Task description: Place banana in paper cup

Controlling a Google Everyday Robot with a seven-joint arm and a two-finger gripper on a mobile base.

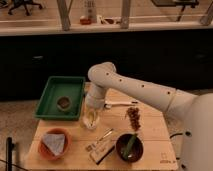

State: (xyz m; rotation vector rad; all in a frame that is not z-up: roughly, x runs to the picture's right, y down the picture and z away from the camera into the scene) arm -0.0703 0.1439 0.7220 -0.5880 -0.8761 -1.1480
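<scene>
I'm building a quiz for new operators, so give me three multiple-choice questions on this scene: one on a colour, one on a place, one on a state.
1. The tray is: A green, B red, C blue.
2. The gripper is: A over the tray, B right at the paper cup, C down at the floor.
3. The orange-brown bowl is: A empty, B overturned, C holding a grey thing.
Answers: A, its walls are green; B, it sits at the cup's mouth; C, a grey piece lies inside.
</scene>
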